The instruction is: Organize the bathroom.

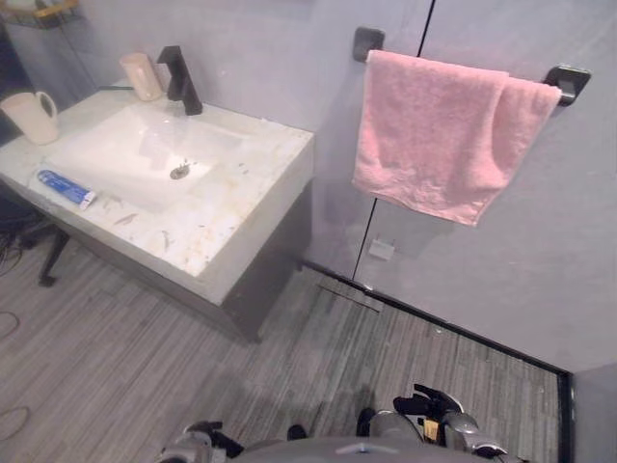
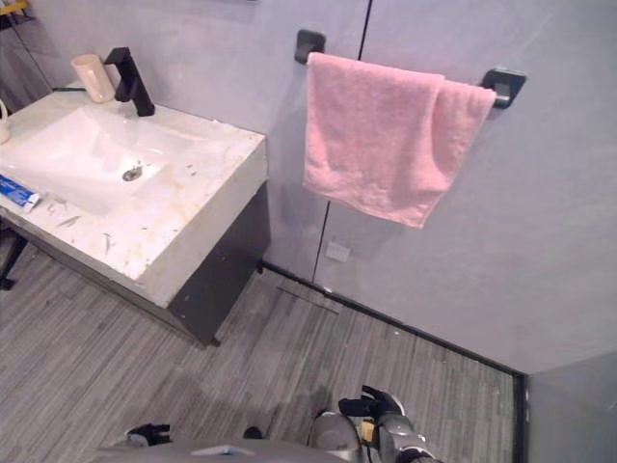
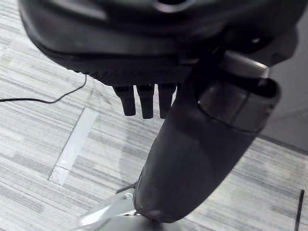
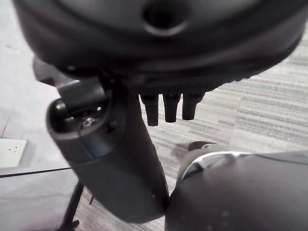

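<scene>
A pink towel (image 1: 439, 135) hangs folded over a black wall rail (image 1: 567, 79), its right part bunched. On the pale stone vanity (image 1: 231, 246) lies a blue and white toothpaste tube (image 1: 66, 187) left of the basin (image 1: 145, 154). A cream mug (image 1: 34, 117) stands at the far left and a beige cup (image 1: 143, 76) beside the black faucet (image 1: 179, 79). My left hand (image 3: 144, 98) hangs low over the floor, fingers straight, holding nothing. My right hand (image 4: 166, 108) hangs likewise, open and empty.
Grey plank floor (image 1: 125, 367) spreads in front of the vanity. A grey wall with a black baseboard runs behind the towel. A wire shelf (image 1: 39, 13) sits in the top left corner. A white socket (image 1: 382, 249) is low on the wall.
</scene>
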You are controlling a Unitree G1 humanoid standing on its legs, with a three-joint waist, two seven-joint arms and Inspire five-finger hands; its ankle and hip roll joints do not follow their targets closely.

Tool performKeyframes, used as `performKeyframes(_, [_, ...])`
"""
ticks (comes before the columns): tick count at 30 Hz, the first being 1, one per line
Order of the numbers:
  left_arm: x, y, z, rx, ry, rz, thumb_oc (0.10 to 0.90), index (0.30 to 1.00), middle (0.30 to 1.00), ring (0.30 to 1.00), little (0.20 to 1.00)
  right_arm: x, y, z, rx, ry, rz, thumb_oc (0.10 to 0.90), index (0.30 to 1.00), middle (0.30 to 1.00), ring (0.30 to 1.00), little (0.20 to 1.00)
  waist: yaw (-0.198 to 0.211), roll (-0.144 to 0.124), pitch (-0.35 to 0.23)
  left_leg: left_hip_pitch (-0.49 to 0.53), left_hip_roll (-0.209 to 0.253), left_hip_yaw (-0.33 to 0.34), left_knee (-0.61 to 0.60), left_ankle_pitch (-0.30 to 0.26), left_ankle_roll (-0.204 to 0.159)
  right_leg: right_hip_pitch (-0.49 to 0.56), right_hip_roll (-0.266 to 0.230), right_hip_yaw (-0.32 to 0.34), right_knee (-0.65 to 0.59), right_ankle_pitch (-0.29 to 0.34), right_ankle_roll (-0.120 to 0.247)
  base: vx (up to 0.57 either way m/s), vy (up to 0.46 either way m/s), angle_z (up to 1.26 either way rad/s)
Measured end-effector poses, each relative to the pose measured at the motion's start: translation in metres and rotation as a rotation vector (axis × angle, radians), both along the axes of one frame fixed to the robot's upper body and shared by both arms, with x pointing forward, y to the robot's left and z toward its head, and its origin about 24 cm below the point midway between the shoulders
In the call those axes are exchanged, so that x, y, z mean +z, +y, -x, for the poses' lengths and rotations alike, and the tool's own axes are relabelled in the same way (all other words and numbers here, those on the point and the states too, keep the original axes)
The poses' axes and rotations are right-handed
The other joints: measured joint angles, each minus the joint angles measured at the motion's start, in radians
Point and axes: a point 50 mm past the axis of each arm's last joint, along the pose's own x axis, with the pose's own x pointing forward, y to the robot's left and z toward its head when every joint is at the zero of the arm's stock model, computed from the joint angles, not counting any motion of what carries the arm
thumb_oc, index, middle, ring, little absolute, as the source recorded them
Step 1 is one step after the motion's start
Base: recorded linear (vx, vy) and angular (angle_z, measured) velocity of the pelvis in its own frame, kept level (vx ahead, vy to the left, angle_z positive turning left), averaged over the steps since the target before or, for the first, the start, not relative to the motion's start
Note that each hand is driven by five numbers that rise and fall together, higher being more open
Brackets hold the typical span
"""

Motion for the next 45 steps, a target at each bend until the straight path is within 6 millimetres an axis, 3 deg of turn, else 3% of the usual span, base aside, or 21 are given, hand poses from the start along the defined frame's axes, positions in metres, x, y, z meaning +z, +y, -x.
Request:
performKeyframes(2, [-0.001,-0.003,0.0,0.018,0.001,0.004,0.8,0.9,0.9,0.9,0.9,-0.002,0.001,0.004,0.017,0.018,0.005,0.8,0.9,0.9,0.9,0.9,0.0,0.002,-0.014,0.0,0.017,-0.002,-0.011,0.006,-0.025,0.037,0.037,0.05,-0.073,0.01,-0.016,-0.1,-0.041,0.0])
performKeyframes(4, [-0.001,0.001,0.005,0.037,0.012,-0.005,0.8,0.9,0.9,0.9,0.9,-0.005,0.004,0.015,0.04,0.046,0.008,0.8,0.9,0.9,0.9,0.9,0.001,-0.017,-0.035,-0.006,0.022,-0.02,-0.013,0.008,-0.054,0.088,0.056,0.111,-0.169,0.011,-0.048,-0.11,-0.065,0.13])
performKeyframes(6, [-0.001,0.004,0.008,0.043,0.015,-0.01,0.8,0.9,0.9,0.9,0.9,-0.007,0.006,0.021,0.045,0.063,0.006,0.8,0.9,0.9,0.9,0.9,0.006,-0.027,-0.054,-0.024,0.029,-0.037,-0.01,0.022,-0.073,0.102,0.068,0.108,-0.228,0.029,-0.091,-0.13,-0.038,0.2])
performKeyframes(10, [0.0,0.004,0.005,0.043,-0.015,-0.011,0.8,0.9,0.9,0.9,0.9,-0.008,0.005,0.025,0.073,0.078,0.013,0.8,0.9,0.9,0.9,0.9,0.032,-0.026,-0.061,-0.062,0.045,-0.048,0.001,0.044,-0.094,0.097,0.088,0.097,-0.267,0.049,-0.108,-0.23,0.016,0.15])
performKeyframes(13, [0.002,0.005,-0.005,0.03,-0.048,-0.025,0.8,0.9,0.9,0.9,0.9,-0.004,0.002,0.016,0.105,0.055,0.034,0.8,0.9,0.9,0.9,0.9,0.029,-0.02,-0.049,-0.135,0.063,-0.041,0.07,0.018,-0.116,0.08,0.089,0.048,-0.266,0.056,-0.122,-0.27,0.089,0.45])
performKeyframes(15, [0.005,0.007,-0.014,-0.003,-0.071,-0.044,0.8,0.9,0.9,0.9,0.9,-0.004,0.0,0.018,0.089,0.061,0.039,0.8,0.9,0.9,0.9,0.9,0.02,-0.039,-0.032,-0.156,0.099,0.1,0.098,-0.047,-0.111,0.077,0.06,-0.042,-0.263,0.059,-0.15,-0.26,0.153,0.97])
performKeyframes(18, [0.007,0.011,-0.018,0.004,-0.107,-0.063,0.8,0.9,0.9,0.9,0.9,-0.003,-0.005,0.017,0.118,0.066,0.062,0.8,0.9,0.9,0.9,0.9,-0.011,-0.07,-0.015,-0.145,0.108,0.17,0.201,-0.054,-0.099,0.106,-0.003,-0.134,-0.26,0.046,-0.157,-0.15,0.121,0.95])
performKeyframes(20, [0.006,0.011,-0.016,0.007,-0.103,-0.065,0.8,0.9,0.9,0.9,0.9,-0.002,-0.012,0.018,0.117,0.077,0.076,0.8,0.9,0.9,0.9,0.9,-0.018,-0.062,-0.017,-0.118,0.159,0.217,0.242,-0.058,-0.105,0.107,-0.022,-0.193,-0.243,0.041,-0.147,-0.09,0.209,0.94])
performKeyframes(22, [0.007,0.011,-0.019,0.007,-0.111,-0.066,0.8,0.9,0.9,0.9,0.9,-0.002,-0.013,0.019,0.108,0.084,0.077,0.8,0.9,0.9,0.9,0.9,-0.031,-0.072,-0.016,-0.098,0.197,0.247,0.255,-0.052,-0.128,0.124,-0.038,-0.229,-0.247,0.034,-0.13,-0.04,0.187,0.86])
performKeyframes(23, [0.006,0.004,-0.02,-0.004,-0.113,-0.047,0.8,0.9,0.9,0.9,0.9,-0.002,-0.019,0.023,0.088,0.1,0.088,0.8,0.9,0.9,0.9,0.9,-0.036,-0.048,-0.024,-0.076,0.247,0.249,0.247,-0.017,-0.114,0.125,-0.038,-0.228,-0.225,0.017,-0.105,-0.05,0.265,0.81])
performKeyframes(24, [0.005,-0.002,-0.02,-0.006,-0.112,-0.031,0.8,0.9,0.9,0.9,0.9,-0.001,-0.024,0.025,0.075,0.106,0.097,0.8,0.9,0.9,0.9,0.9,-0.04,-0.034,-0.023,-0.073,0.258,0.235,0.234,-0.023,-0.136,0.117,-0.037,-0.226,-0.197,0.007,-0.088,-0.07,0.349,1.0])
performKeyframes(25, [0.004,-0.004,-0.02,-0.014,-0.113,-0.024,0.8,0.9,0.9,0.9,0.9,-0.002,-0.023,0.026,0.061,0.109,0.089,0.8,0.9,0.9,0.9,0.9,-0.045,-0.037,-0.024,-0.076,0.223,0.223,0.201,-0.021,-0.135,0.086,-0.034,-0.112,-0.15,-0.028,-0.079,-0.06,0.35,1.01])
performKeyframes(27, [0.005,-0.006,-0.023,-0.024,-0.123,-0.017,0.8,0.9,0.9,0.9,0.9,-0.005,-0.02,0.035,0.057,0.141,0.076,0.8,0.9,0.9,0.9,0.9,-0.054,-0.059,-0.036,-0.071,0.175,0.21,0.139,-0.005,-0.109,0.082,-0.051,-0.051,-0.16,-0.04,-0.075,-0.04,0.331,0.95])
performKeyframes(28, [0.004,-0.007,-0.022,-0.028,-0.126,-0.012,0.8,0.9,0.9,0.9,0.9,-0.005,-0.02,0.035,0.054,0.151,0.075,0.8,0.9,0.9,0.9,0.9,-0.044,-0.071,-0.045,-0.056,0.153,0.215,0.094,-0.011,-0.105,0.085,-0.072,-0.062,-0.16,-0.026,-0.059,-0.03,0.431,0.53])
performKeyframes(29, [0.004,-0.006,-0.019,-0.027,-0.117,-0.013,0.8,0.9,0.9,0.9,0.9,-0.005,-0.02,0.036,0.071,0.157,0.087,0.8,0.9,0.9,0.9,0.9,-0.039,-0.065,-0.046,-0.053,0.135,0.222,0.067,-0.008,-0.106,0.092,-0.075,-0.072,-0.161,-0.013,-0.038,-0.01,0.369,0.42])
performKeyframes(33, [0.003,-0.002,-0.013,-0.025,-0.098,-0.023,0.8,0.9,0.9,0.9,0.9,-0.002,-0.028,0.032,0.063,0.164,0.121,0.8,0.9,0.9,0.9,0.9,-0.042,-0.05,-0.059,-0.045,0.087,0.192,0.046,-0.022,-0.106,0.104,-0.139,-0.085,-0.129,0.01,-0.019,-0.03,0.424,0.37])
performKeyframes(38, [0.003,-0.004,-0.016,-0.064,-0.077,-0.029,0.8,0.9,0.9,0.9,0.9,-0.001,-0.027,0.025,0.059,0.149,0.127,0.8,0.9,0.9,0.9,0.9,-0.058,-0.042,-0.071,0.001,0.054,0.164,-0.003,-0.021,-0.08,0.073,-0.189,-0.088,0.024,0.033,-0.032,0.04,0.382,0.27])
performKeyframes(42, [0.002,-0.003,-0.014,-0.078,-0.043,-0.039,0.8,0.9,0.9,0.9,0.9,0.002,-0.034,0.021,0.052,0.134,0.144,0.8,0.9,0.9,0.9,0.9,-0.064,-0.037,-0.068,0.028,0.027,0.138,-0.013,-0.026,-0.032,-0.023,-0.25,-0.05,0.255,0.11,-0.026,0.05,0.285,0.22])
performKeyframes(43, [0.002,-0.003,-0.013,-0.083,-0.036,-0.043,0.8,0.9,0.9,0.9,0.9,0.003,-0.036,0.02,0.054,0.129,0.147,0.8,0.9,0.9,0.9,0.9,-0.063,-0.034,-0.066,0.033,0.019,0.127,-0.008,-0.019,-0.013,-0.056,-0.257,-0.028,0.323,0.155,-0.028,0.08,0.255,0.38])
performKeyframes(44, [0.002,-0.007,-0.015,-0.097,-0.042,-0.038,0.8,0.9,0.9,0.9,0.9,0.004,-0.041,0.022,0.065,0.14,0.161,0.8,0.9,0.9,0.9,0.9,-0.065,-0.011,-0.057,0.029,0.026,0.119,0.004,-0.027,0.001,-0.113,-0.256,0.021,0.409,0.28,-0.031,0.16,0.22,0.38])
performKeyframes(45, [0.002,-0.008,-0.016,-0.097,-0.045,-0.037,0.8,0.9,0.9,0.9,0.9,0.005,-0.043,0.022,0.048,0.137,0.163,0.8,0.9,0.9,0.9,0.9,-0.068,-0.002,-0.053,0.036,0.026,0.094,-0.003,-0.041,0.019,-0.142,-0.235,0.053,0.43,0.27,-0.019,0.23,0.252,0.53])
